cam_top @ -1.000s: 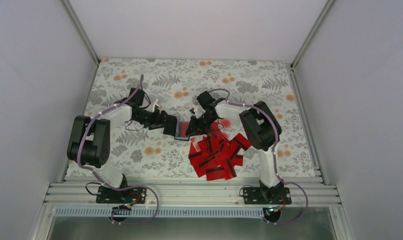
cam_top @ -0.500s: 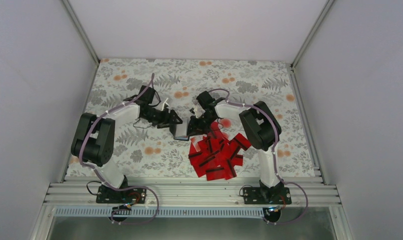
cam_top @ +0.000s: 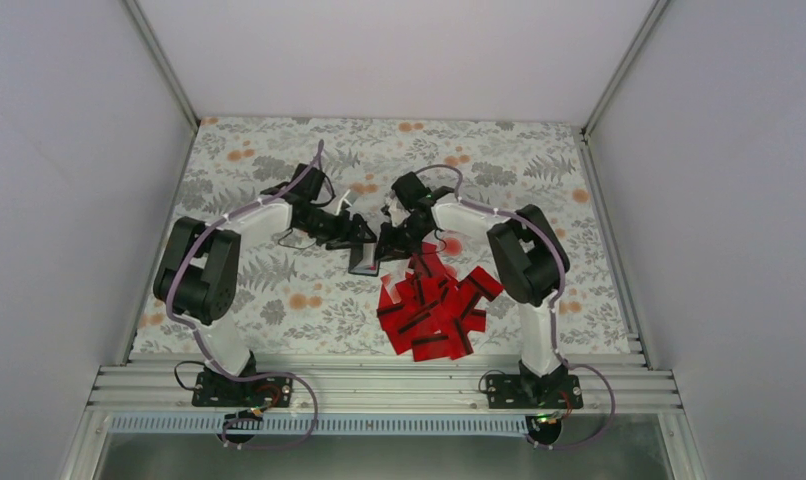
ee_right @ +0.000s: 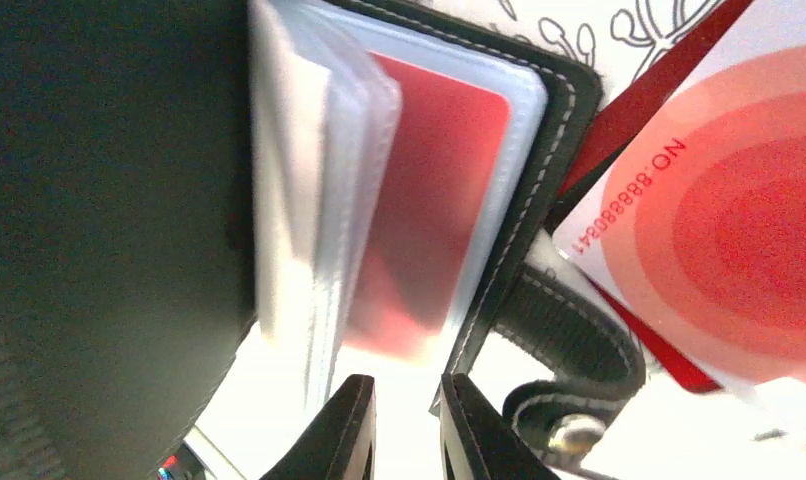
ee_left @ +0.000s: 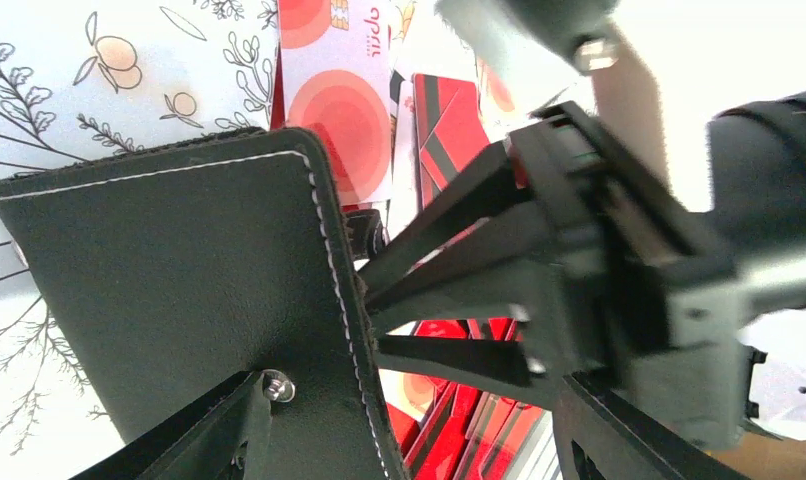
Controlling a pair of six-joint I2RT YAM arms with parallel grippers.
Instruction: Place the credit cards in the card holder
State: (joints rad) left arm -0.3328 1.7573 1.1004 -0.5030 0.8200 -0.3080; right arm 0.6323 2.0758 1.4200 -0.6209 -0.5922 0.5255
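The black card holder (cam_top: 363, 262) stands partly open on the cloth between my two grippers. In the right wrist view its clear sleeves fan out from the cover (ee_right: 99, 200), and one red card (ee_right: 434, 190) sits in a sleeve. My right gripper (ee_right: 409, 385) is just below that sleeve with its jaws a narrow gap apart and nothing between them; it also shows in the top view (cam_top: 387, 248). My left gripper (ee_left: 414, 400) is wide open around the holder's stitched outer cover (ee_left: 169, 290); it also shows in the top view (cam_top: 362, 232). A heap of red credit cards (cam_top: 434, 310) lies right of the holder.
A card lying face up with pale red circles (ee_right: 719, 230) is beside the holder. The holder's snap strap (ee_right: 579, 340) hangs by my right finger. The floral cloth (cam_top: 279, 300) covers the table, with white walls close on three sides.
My left arm has swung up and to the right, and its gripper now sits at the holder's left side. The holder stands more upright. My right gripper has barely shifted.
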